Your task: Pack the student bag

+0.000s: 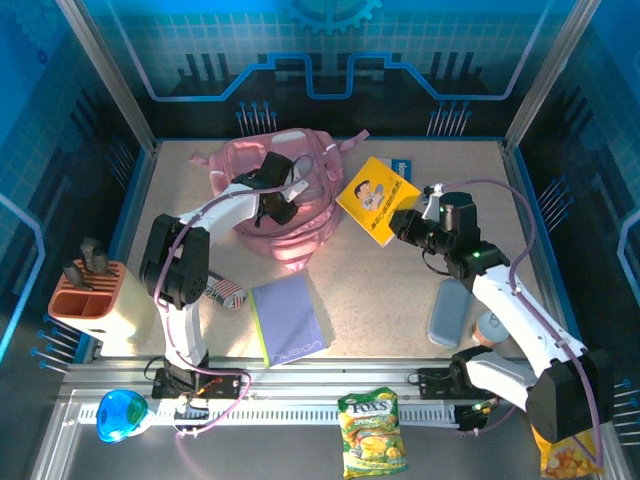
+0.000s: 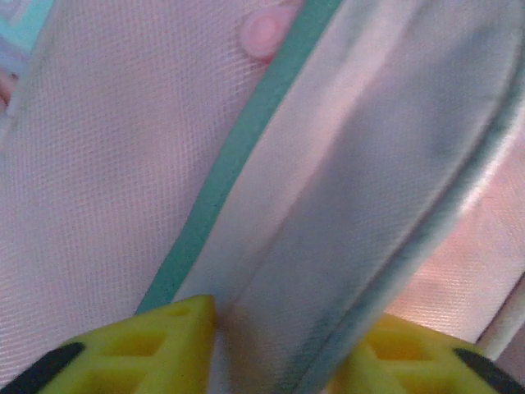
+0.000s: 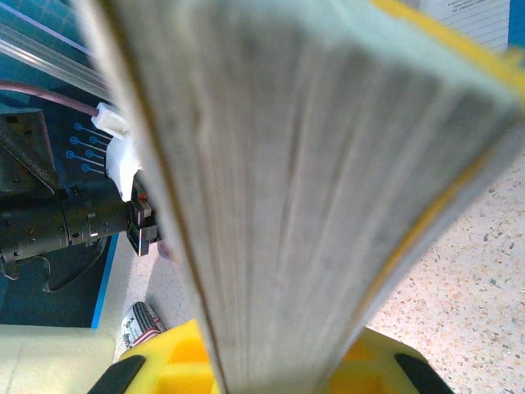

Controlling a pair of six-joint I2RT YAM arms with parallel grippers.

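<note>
A: At the far side of the table (image 1: 390, 285), left of centre, your student bag (image 1: 290, 245) lies slumped, and your left gripper (image 1: 283, 203) sits right on top of it. Why there?

B: Check your left wrist view. The yellow fingers (image 2: 164, 345) are closing on a pale fold of the bag's fabric from both sides. I'd judge you are about to grip it so the mouth can be lifted open.

A: And your right gripper (image 1: 403, 222)?

B: It is clamped on the yellow book (image 1: 372, 190), just right of the bag. From that wrist, the page edges (image 3: 295, 164) stand between the pads, so you carry it ready to slide in.

A: What should you watch?

B: The fold is soft. It may slip from your pinch before the opening is wide enough for the book.
</note>
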